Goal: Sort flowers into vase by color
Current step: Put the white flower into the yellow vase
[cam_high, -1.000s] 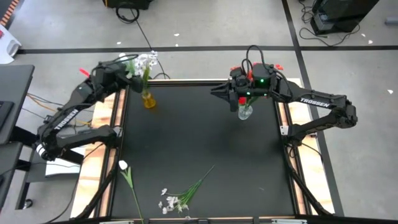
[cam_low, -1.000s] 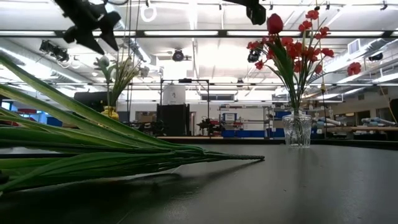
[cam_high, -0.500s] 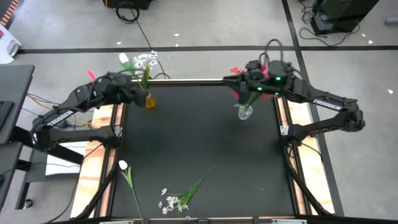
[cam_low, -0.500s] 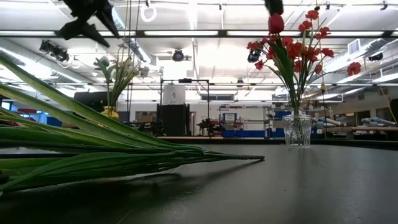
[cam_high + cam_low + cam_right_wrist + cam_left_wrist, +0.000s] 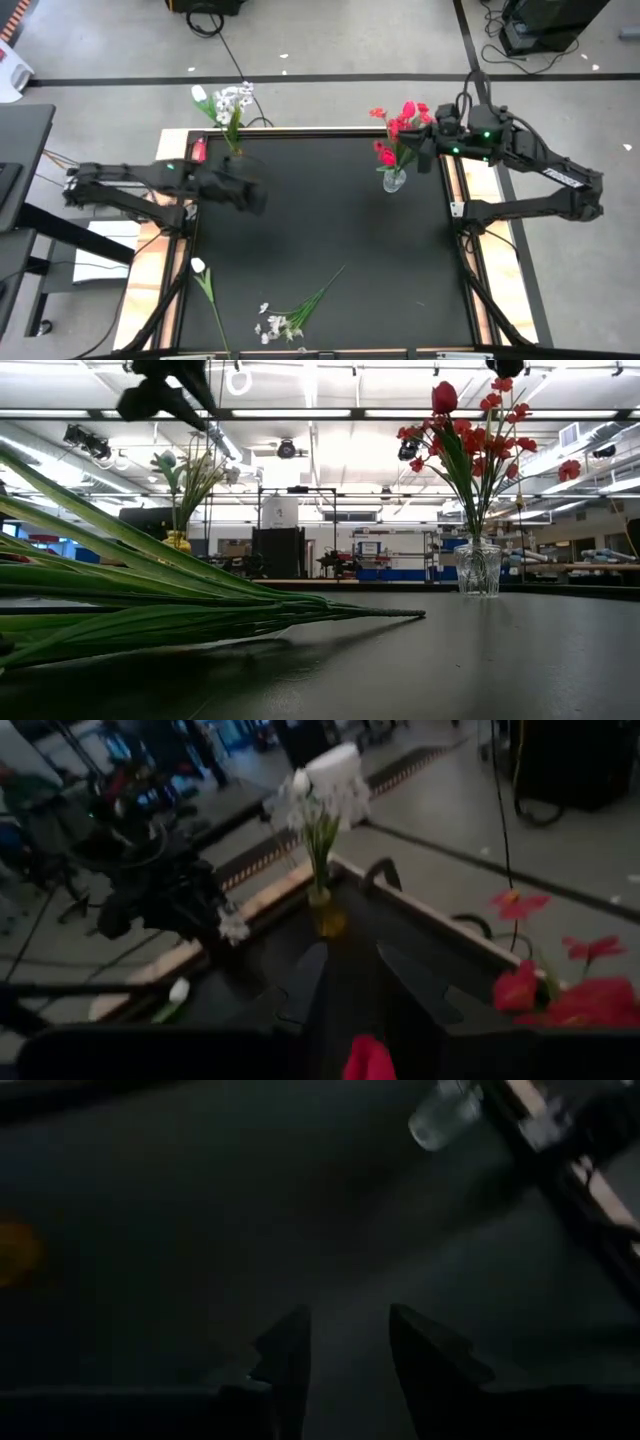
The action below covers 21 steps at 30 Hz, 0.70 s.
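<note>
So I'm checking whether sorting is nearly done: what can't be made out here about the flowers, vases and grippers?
- Yellow vase holding white blooms: hidden in the high view by the blurred left gripper.
- White-tipped single stem on the black table: cut off by the high view's bottom edge.
- Clear glass vase with red flowers: stem count unreadable, overlapping.
- Right gripper: empty, open.

Grey concrete floor (image 5: 330,40), black floor cables (image 5: 215,25), bright ceiling strip lights (image 5: 330,413)

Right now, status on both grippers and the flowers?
Left gripper open, empty, over the mat. Right gripper open, empty, beside the red flowers in their vase. White flowers vased; two white stems on the mat.
</note>
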Tool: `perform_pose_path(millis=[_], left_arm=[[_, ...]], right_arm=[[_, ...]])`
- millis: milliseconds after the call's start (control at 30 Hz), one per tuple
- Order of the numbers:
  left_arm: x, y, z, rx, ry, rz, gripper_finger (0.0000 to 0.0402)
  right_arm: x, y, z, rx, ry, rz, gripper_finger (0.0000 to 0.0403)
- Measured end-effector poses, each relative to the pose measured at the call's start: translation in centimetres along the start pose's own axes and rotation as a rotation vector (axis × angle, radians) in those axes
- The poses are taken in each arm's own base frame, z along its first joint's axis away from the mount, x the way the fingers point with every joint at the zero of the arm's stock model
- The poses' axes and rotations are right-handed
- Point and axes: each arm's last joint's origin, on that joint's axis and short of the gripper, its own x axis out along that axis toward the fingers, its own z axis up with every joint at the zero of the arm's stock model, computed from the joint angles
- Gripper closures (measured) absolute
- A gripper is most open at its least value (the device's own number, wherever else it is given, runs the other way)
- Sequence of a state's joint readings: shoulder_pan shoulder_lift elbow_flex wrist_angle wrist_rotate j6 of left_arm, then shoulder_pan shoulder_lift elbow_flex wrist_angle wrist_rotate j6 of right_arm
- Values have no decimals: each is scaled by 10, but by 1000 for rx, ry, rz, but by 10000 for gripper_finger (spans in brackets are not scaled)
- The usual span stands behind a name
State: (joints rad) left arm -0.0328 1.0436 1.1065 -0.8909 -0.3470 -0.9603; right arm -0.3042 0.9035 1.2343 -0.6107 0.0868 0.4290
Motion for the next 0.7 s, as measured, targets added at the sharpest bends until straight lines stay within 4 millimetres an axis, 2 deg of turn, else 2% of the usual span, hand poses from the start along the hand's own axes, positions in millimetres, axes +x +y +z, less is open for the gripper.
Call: perform_pose_path(millis=[200, 333, 467, 700], left_arm=[[36, -43, -23, 49, 39, -81, 260], [48, -66, -35, -26, -14, -146, 260], [49, -89, -47, -99, -90, -251, 260], [34, -121, -78, -163, -218, -396, 260]], right_arm=[[8, 16, -23, -159, 211, 110, 312], [23, 33, -45, -244, 357, 123, 322], [36, 55, -64, -337, 431, 159, 327], [50, 83, -96, -514, 496, 169, 327]])
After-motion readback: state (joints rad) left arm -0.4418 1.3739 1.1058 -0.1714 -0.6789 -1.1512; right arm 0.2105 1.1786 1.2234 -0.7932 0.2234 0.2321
